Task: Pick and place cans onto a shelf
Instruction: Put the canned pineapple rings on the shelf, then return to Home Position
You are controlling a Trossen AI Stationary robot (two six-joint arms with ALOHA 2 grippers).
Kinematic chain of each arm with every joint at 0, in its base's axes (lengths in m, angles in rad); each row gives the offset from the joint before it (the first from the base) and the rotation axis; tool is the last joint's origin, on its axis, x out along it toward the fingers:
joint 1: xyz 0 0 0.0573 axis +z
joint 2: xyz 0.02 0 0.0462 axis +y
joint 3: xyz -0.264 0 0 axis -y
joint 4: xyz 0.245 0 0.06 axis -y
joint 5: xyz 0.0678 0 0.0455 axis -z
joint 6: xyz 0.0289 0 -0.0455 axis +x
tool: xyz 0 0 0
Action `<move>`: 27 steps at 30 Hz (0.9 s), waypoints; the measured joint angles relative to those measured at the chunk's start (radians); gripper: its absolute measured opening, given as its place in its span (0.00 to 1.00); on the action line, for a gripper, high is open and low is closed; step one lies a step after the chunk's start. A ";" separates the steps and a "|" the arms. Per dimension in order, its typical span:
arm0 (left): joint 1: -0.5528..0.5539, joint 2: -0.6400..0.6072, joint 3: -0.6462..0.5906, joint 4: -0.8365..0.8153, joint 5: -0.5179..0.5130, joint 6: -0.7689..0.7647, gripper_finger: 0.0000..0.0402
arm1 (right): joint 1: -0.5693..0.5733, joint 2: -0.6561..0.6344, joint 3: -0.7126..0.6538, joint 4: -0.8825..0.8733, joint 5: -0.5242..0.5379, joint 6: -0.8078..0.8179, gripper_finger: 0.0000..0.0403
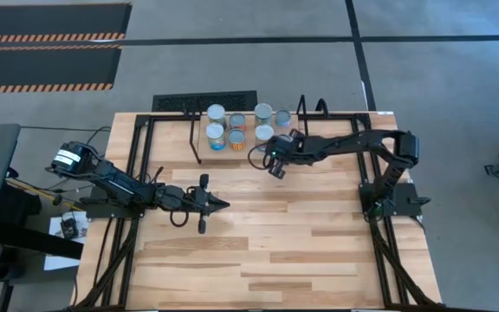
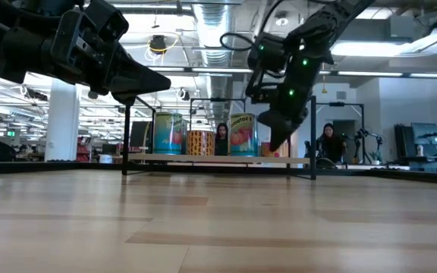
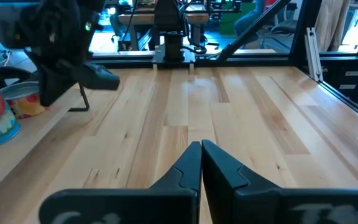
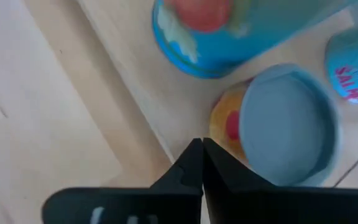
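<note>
Cans stand upright on the shelf, their long axes vertical and their round silver or grey-blue tops facing the ceiling; the high view shows them in two short rows on the light board between the black wire end frames. In the low view three labels face the camera: a blue-green can, an orange patterned can and a blue can with a red fruit picture.

The shelf sits at the far edge of a pale butcher-block table, otherwise bare wood, on a grey concrete floor with hazard-striped mats. Beyond the shelf the low view looks into a bright workshop with ceiling ducts, monitors and two people seated in the background.

The right gripper hangs just off the shelf's front edge, beside the nearest can, its fingers pressed together and holding nothing. Its wrist view looks down on a grey-blue lid just beyond the fingertips, with the base of a blue can farther along the board. The left gripper waits low over the table well in front of the shelf, fingers together and empty, pointing across the table toward the right arm's base.
</note>
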 joint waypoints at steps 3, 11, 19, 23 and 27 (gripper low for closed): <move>0.000 0.000 0.000 0.000 0.000 0.000 0.00 | -0.016 0.029 0.000 0.005 0.000 0.006 0.05; 0.000 0.000 0.000 0.000 0.000 0.000 0.00 | -0.021 0.046 0.000 0.055 0.095 0.022 0.03; 0.000 0.000 0.000 0.000 0.000 0.001 0.00 | 0.002 0.041 0.000 0.059 0.098 0.000 0.04; 0.000 -0.001 0.000 -0.002 0.001 0.001 0.00 | 0.076 0.000 -0.002 0.065 0.095 -0.046 0.01; 0.000 -0.026 -0.001 -0.037 0.019 -0.005 0.00 | 0.171 -0.042 -0.078 0.212 0.074 -0.062 0.01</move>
